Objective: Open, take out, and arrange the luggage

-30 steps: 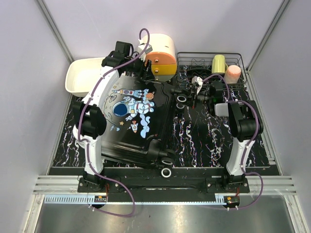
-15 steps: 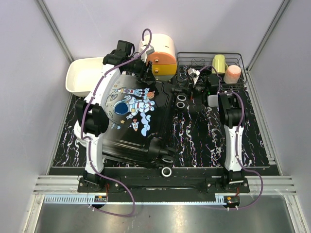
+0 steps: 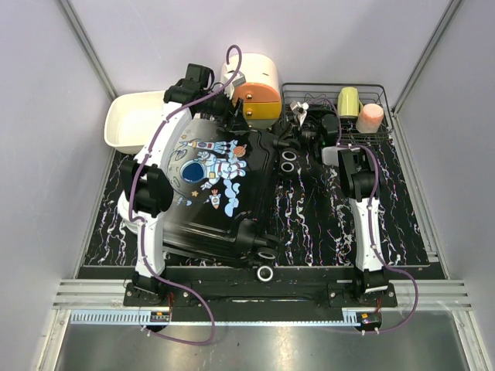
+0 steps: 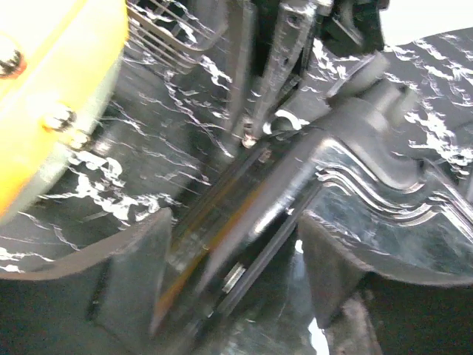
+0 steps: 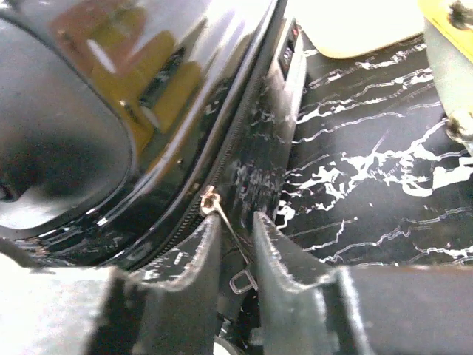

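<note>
**A:** Where's the big hard-shell suitcase with the cartoon astronaut (image 3: 213, 185) sitting, and which arm's closest to the zip?

**B:** It's lying flat and closed on the black marbled surface (image 3: 325, 224), left of centre, long axis running near-to-far. The right pincer (image 5: 236, 218) is at its far right corner, fingers only slightly parted. The thin metal zipper pull (image 5: 211, 197) trails into that gap, not clamped. The left pincer (image 4: 235, 222) is spread wide, straddling the far rim. My guess: the right arm's got the zip.
</note>
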Robot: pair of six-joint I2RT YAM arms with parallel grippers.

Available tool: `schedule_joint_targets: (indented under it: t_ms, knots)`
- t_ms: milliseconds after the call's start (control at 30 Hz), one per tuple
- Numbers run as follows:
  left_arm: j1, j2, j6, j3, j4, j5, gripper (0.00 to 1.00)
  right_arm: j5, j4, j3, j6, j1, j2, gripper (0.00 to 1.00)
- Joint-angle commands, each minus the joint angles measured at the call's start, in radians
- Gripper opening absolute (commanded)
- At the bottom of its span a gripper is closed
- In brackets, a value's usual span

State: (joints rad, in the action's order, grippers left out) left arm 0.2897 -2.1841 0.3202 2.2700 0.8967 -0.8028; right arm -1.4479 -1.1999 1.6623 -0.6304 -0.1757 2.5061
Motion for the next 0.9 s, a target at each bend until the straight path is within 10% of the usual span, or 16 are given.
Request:
schedule_joint_targets:
  t_ms: [0, 100, 233, 400, 867]
  knots:
    - [0.019, -0.076, -0.016, 0.028, 0.325, -0.030, 0.81, 0.096, 0.072, 0.061, -0.184, 0.019, -0.029, 0.38]
    - [-0.055, -0.014, -0.062, 0.129, 0.269, -0.020, 0.95, 0.125, 0.288, -0.028, -0.088, 0.059, -0.114, 0.49]
    - [-0.231, 0.107, -0.154, 0.146, 0.127, -0.018, 0.99, 0.352, 1.134, -0.009, 0.478, 0.052, -0.303, 0.55]
    - [-0.391, 0.315, -0.271, -0.091, 0.001, -0.052, 0.99, 0.601, 1.364, 0.008, 0.541, 0.062, -0.325, 0.75]
    - [-0.886, 0.848, -0.282, -0.884, 0.019, -0.084, 0.99, 0.667, 1.533, 0.019, 0.537, -0.007, -0.243, 0.77]
